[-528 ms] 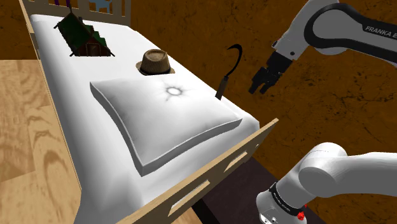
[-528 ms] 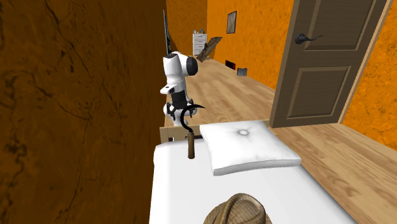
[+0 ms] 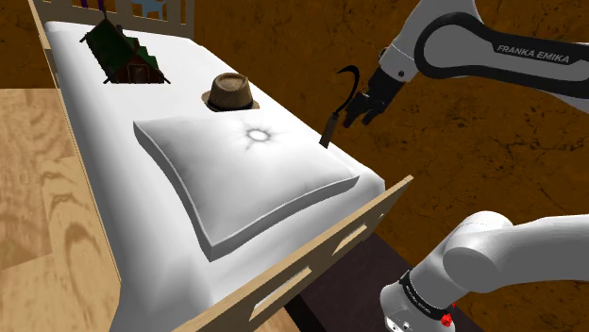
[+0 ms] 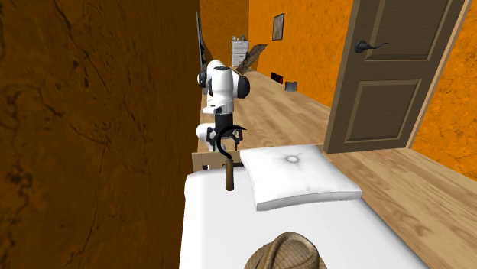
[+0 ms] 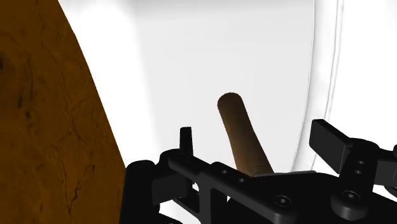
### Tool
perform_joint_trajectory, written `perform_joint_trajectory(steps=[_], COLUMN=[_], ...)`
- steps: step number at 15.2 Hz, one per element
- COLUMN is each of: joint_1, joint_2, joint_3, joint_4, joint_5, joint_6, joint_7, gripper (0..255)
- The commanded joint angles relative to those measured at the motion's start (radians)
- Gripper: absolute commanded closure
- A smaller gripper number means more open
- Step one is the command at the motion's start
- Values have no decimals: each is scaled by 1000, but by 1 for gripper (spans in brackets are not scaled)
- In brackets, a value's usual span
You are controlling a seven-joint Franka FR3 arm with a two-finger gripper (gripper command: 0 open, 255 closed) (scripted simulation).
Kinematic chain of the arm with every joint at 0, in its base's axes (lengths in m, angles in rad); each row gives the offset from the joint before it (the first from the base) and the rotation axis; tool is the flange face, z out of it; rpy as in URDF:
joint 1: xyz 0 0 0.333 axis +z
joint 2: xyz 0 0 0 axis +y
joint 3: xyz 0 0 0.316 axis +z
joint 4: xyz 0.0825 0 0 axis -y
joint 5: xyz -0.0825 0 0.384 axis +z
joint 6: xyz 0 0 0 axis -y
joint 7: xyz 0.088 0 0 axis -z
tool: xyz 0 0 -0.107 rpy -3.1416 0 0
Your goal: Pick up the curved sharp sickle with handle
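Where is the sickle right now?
In the shoulder view the sickle stands handle-down at the edge of the bed by the brown wall, to that view's right of the pillow and hat, the end effector close beside it.

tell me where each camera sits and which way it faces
Shoulder view: beside the arm's base, looking down across the bed at the sickle; arm and gripper show.
Second exterior view: beyond the hat, facing back along the bed toward the arm, which shows.
Wrist view: on the hand, looking along the open fingers at the sickle's handle.
Both exterior views share sickle, pillow and hat.
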Motion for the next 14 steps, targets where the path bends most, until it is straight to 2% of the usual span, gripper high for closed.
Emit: perform_joint_trajectory(steps=[1,3,12,13,14], joint_1=[-7,-16,-15,-15,-15], joint_2=[53,94,98,97,98], joint_3=[42,75,80,80,80], joint_4=[31,55,-43,-44,-43], joint_5=[-37,-71,-72,-72,-72], joint_6=[65,110,213,213,213], joint_7=[31,59,69,69,70], gripper=[0,0,0,255,255])
